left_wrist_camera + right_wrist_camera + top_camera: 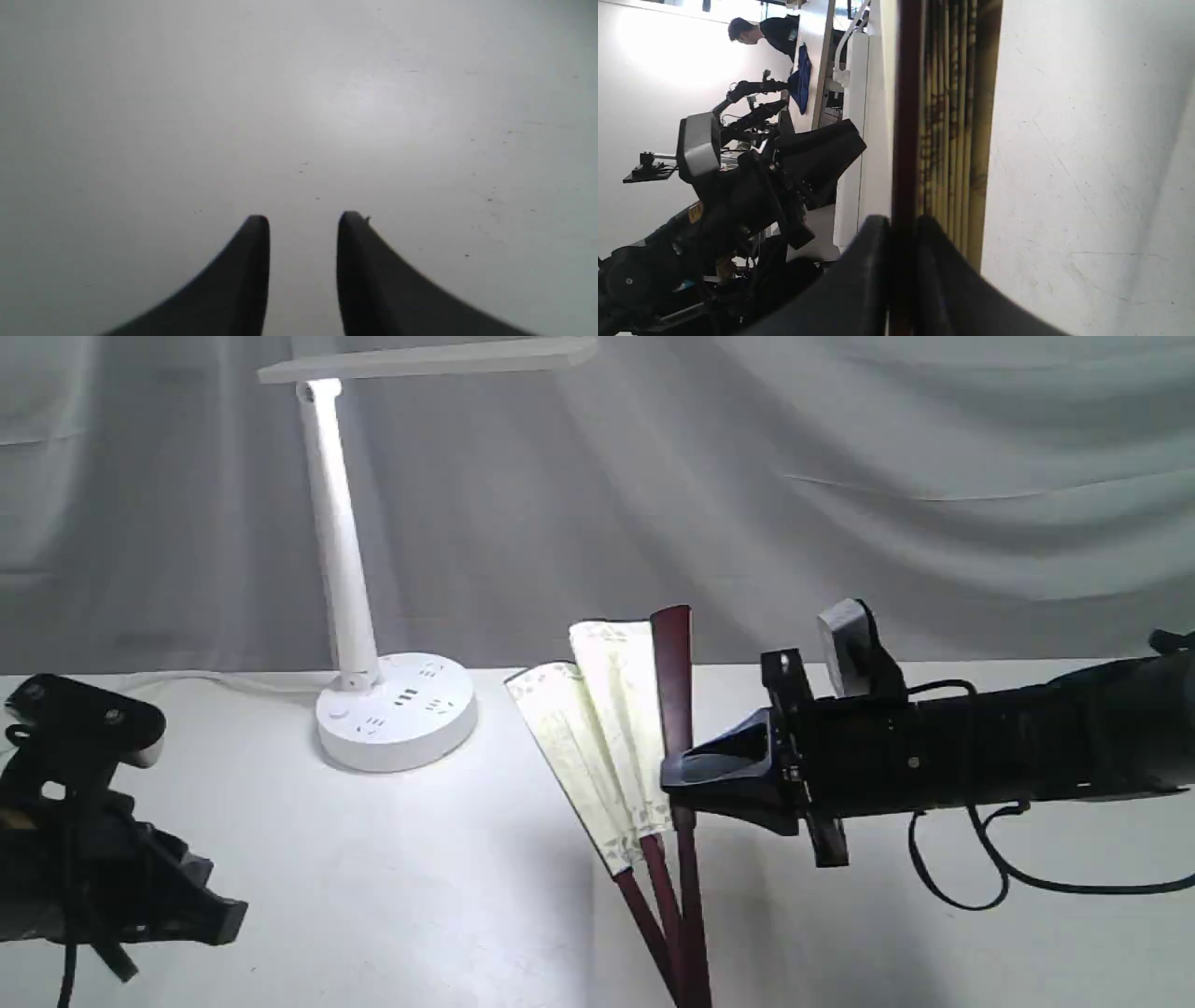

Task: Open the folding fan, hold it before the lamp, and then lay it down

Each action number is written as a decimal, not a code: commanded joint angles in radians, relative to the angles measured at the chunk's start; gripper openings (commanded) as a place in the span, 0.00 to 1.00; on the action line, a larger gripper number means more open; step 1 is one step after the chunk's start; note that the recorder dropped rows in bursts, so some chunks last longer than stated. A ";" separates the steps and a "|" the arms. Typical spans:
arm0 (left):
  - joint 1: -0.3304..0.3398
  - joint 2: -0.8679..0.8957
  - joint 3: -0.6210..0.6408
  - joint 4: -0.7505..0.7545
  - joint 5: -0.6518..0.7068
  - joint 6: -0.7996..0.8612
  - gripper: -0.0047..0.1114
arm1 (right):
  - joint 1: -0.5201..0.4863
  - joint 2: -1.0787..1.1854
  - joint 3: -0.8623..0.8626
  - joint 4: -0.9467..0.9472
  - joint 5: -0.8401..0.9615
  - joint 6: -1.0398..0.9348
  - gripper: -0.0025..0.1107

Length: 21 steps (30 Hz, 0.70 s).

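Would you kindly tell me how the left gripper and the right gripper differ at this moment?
The left gripper is open and empty; the right gripper is shut on the dark outer rib of the fan. The left gripper faces the table; the right gripper holds the fan upright, partly spread. Both have dark fingers.

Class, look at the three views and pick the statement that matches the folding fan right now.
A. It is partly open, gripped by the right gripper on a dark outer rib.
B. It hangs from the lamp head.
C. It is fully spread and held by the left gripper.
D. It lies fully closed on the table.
A: the right gripper is shut on a dark outer rib of the folding fan, with only a few pleats spread; the left gripper is open and empty.
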 commanded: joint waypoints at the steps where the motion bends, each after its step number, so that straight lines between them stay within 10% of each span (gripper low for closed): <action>1: -0.003 -0.013 0.056 -0.025 -0.146 0.019 0.25 | -0.001 -0.015 0.000 -0.001 0.023 -0.001 0.02; 10: -0.003 -0.013 0.123 0.039 -0.307 -0.110 0.04 | -0.001 -0.015 0.000 -0.001 0.023 -0.006 0.02; 21: -0.003 -0.010 0.181 0.847 -0.630 -1.053 0.04 | -0.001 -0.015 0.000 -0.001 0.023 -0.044 0.02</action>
